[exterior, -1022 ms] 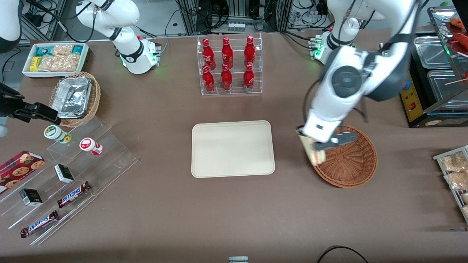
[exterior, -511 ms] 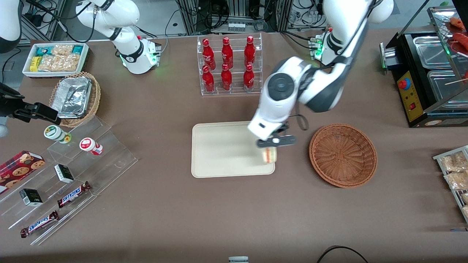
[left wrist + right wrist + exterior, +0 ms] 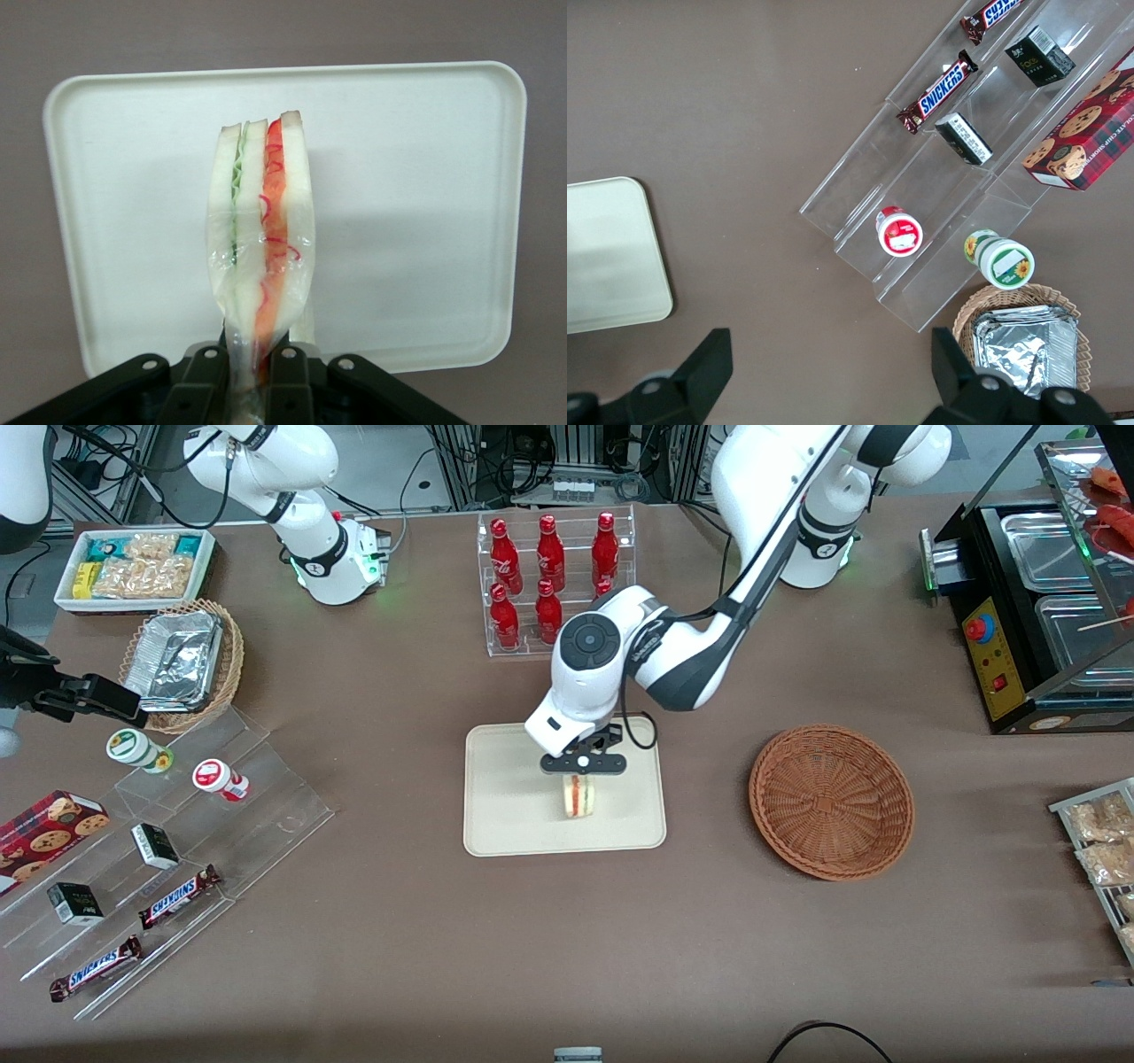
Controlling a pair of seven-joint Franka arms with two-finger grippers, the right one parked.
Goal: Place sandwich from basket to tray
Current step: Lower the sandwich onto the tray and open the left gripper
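Cream tray (image 3: 505, 815) lies under the end effector (image 3: 582, 778), which pinches the sandwich (image 3: 579, 796) by one edge, poised for lowering; basket (image 3: 831, 802) sits empty.

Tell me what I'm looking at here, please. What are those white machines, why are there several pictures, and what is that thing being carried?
The white machines are two robot arms on a table. One picture looks at them from the front; the other two come from small cameras on the arms' wrists. Only one arm works. Its gripper, a two-fingered clamp, hangs over a cream tray and is shut on a wrapped sandwich, which the wrist camera shows up close against the tray. The brown basket beside the tray has nothing in it. Farther from the front camera stands a rack of red bottles; toward the parked arm's end lie snacks and chocolate bars.
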